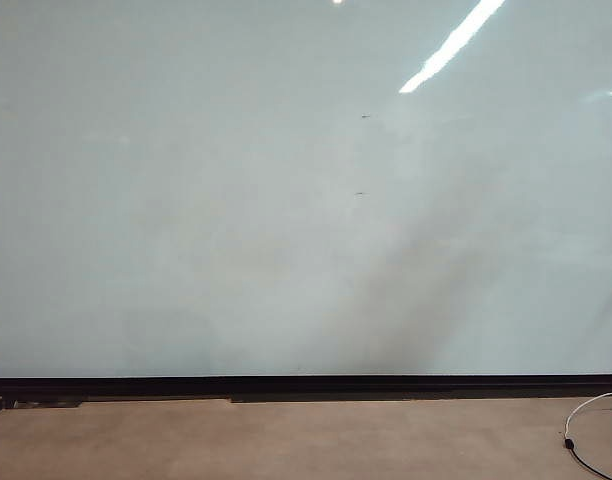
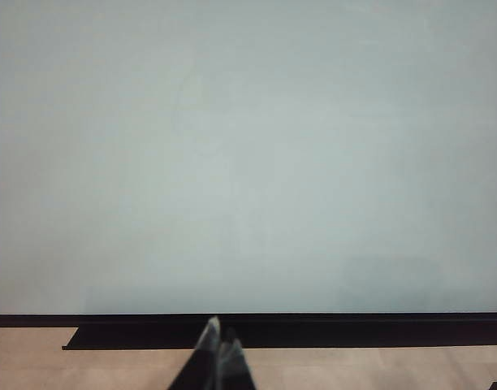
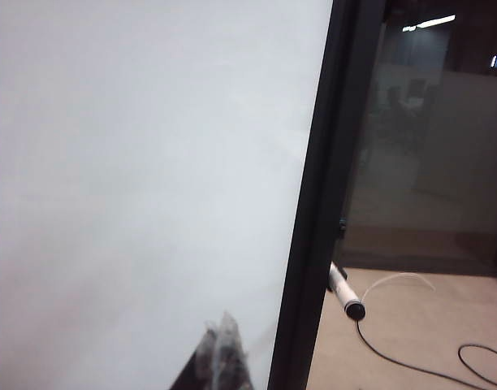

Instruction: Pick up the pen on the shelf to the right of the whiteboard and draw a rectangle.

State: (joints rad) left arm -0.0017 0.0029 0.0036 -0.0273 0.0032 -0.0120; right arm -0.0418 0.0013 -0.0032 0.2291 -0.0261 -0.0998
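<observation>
The whiteboard (image 1: 236, 200) fills the exterior view, glossy and pale, with a thin black frame. No rectangle is in view on it, only two tiny dark specks (image 1: 365, 116). The pen (image 3: 340, 284), a short white barrel with a black tip, shows only in the right wrist view, sticking out just past the board's right frame edge (image 3: 321, 203). My right gripper (image 3: 220, 327) is shut and empty, facing the board a little inside that edge and apart from the pen. My left gripper (image 2: 220, 335) is also shut and empty, pointing at the board's lower frame (image 2: 313, 318). Neither arm shows in the exterior view.
A black ledge (image 1: 386, 397) runs under the board above the tan floor (image 1: 286, 440). A thin white cable with a black plug (image 1: 568, 441) lies on the floor at the right. A dark glass partition (image 3: 427, 146) stands beyond the board's right edge.
</observation>
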